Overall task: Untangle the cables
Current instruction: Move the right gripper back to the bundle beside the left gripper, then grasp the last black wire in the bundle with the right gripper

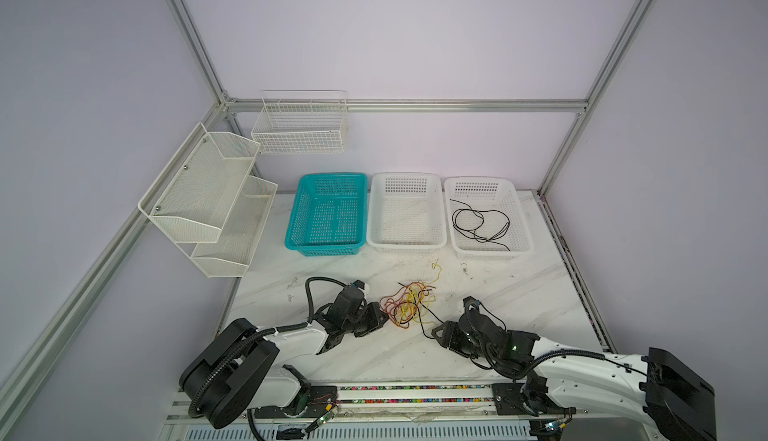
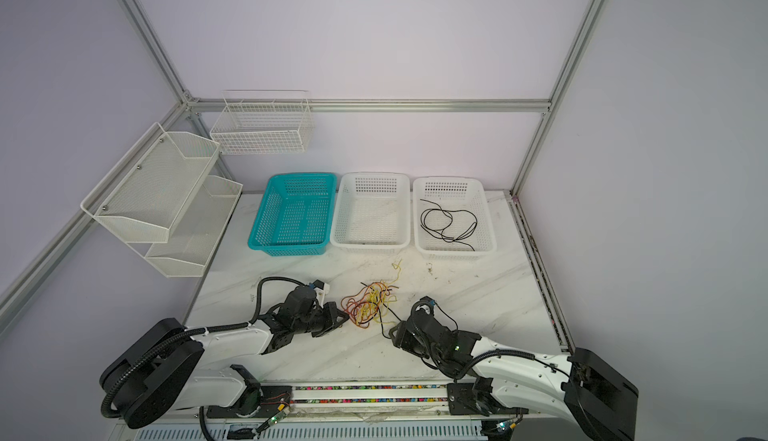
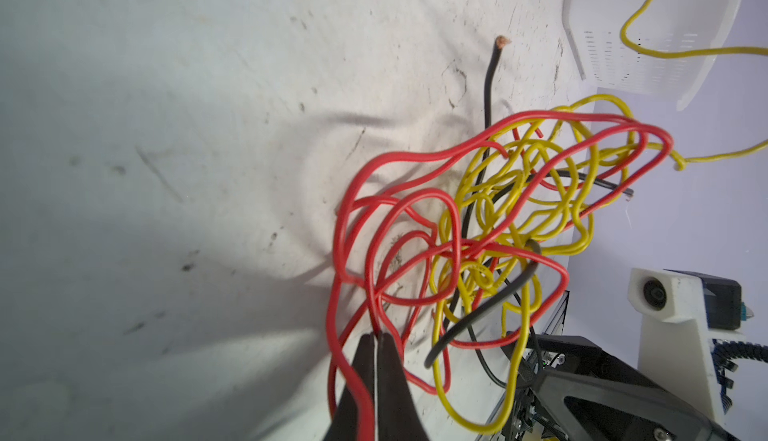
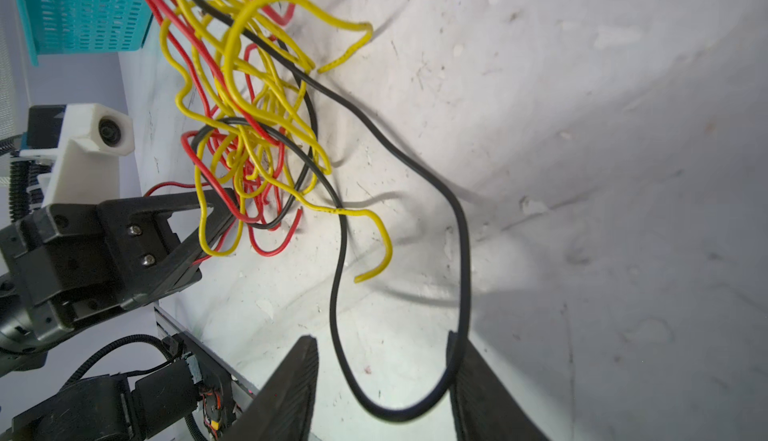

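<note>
**Separating one strand from the knot.** The tangle of thin red, yellow and black cables [image 1: 409,304] lies on the white marble-patterned table [image 1: 519,301]. A separate thin black cable [image 1: 454,220] already rests coiled in the white perforated plastic basket [image 1: 490,254], at 1 o'clock from the tangle.

At the tangle's 9 o'clock, the left gripper [image 3: 376,337] is pressed together on the red cable [image 3: 407,157], anchoring the knot. At 5 o'clock, the right gripper [image 4: 382,337] stands apart. A slack loop of the tangle's black cable [image 4: 461,231] lies between its fingers, unclamped.

For a clean step, close on the loop deep between the fingers, then draw slowly toward 5 o'clock, away from the anchor. The likely risk is that the black cable threads through yellow coils, so a fast pull would tighten the knot or drag the whole mass. Pause and regrip if the yellow loops bunch.
</note>
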